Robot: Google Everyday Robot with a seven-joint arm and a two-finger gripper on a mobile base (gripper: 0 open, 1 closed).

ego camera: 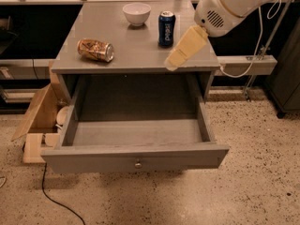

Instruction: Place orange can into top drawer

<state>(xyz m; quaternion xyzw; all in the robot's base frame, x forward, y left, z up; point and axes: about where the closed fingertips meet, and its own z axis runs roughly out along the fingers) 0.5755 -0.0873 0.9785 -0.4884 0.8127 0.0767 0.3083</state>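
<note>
The orange can [95,50] lies on its side on the left part of the grey cabinet top [136,46]. The top drawer [136,157] is pulled fully out toward me and its inside is bare; its front panel has a small round knob [138,163]. My gripper [184,48] hangs over the right front part of the cabinet top, its cream-coloured end pointing down and left. It is well to the right of the orange can and holds nothing that I can see.
A white bowl [137,13] and a dark blue can [166,28] stand at the back of the cabinet top. A cardboard box [40,116] sits on the floor at the left. A cable [56,200] runs across the speckled floor.
</note>
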